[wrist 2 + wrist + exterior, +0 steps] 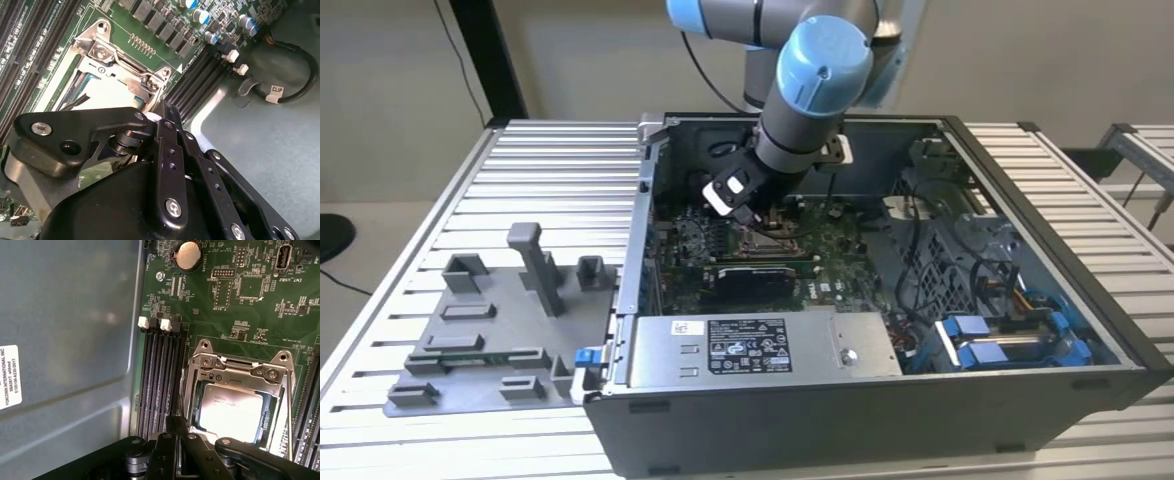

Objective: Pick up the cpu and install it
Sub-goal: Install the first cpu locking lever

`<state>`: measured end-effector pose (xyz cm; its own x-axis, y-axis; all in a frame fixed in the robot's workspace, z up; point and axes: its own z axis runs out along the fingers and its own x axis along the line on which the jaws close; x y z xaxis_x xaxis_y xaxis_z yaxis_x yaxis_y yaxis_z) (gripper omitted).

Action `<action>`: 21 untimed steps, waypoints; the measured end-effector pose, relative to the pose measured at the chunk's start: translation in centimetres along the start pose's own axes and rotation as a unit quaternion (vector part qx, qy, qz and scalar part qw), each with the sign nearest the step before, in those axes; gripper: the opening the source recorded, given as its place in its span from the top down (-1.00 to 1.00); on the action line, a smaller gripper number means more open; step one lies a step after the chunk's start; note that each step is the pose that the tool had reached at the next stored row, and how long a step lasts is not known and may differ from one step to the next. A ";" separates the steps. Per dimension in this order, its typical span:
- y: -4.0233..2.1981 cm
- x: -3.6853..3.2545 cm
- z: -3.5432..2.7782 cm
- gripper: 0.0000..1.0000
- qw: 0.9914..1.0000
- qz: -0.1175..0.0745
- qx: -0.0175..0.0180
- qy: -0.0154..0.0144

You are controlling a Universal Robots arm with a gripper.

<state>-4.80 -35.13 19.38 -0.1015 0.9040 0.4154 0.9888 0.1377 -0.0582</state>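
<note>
The cpu [231,411], a small square chip with a pale metal top, lies flat inside the metal-framed socket [235,371] on the green motherboard. In the second wrist view the cpu [102,92] shows as a pale patch within the socket frame [107,50]. My gripper [182,426] hangs just above the socket's edge, beside the cpu, its black fingers close together with nothing between them. In the exterior view the gripper [767,215] reaches down into the open computer case over the socket [777,238].
The case walls [1041,200] surround the arm. Black memory slots [160,380] run beside the socket. A power supply [761,345] fills the case front, and a black cable loop [297,75] lies on the case floor. Grey fixture blocks [494,320] stand on the table at the exterior view's left.
</note>
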 end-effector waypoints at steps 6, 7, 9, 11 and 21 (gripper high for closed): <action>0.43 -0.02 0.07 1.00 1.000 0.000 0.000 0.000; 0.51 -0.04 0.08 1.00 1.000 0.000 0.000 0.000; 0.67 -0.08 0.10 1.00 1.000 0.000 0.000 0.000; 0.83 -0.11 0.12 1.00 1.000 0.000 0.000 0.000; 1.53 -0.23 0.19 1.00 1.000 0.000 0.000 0.000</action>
<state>-3.29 -35.05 19.03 -0.1013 0.9041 0.4152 0.9888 0.1376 -0.0583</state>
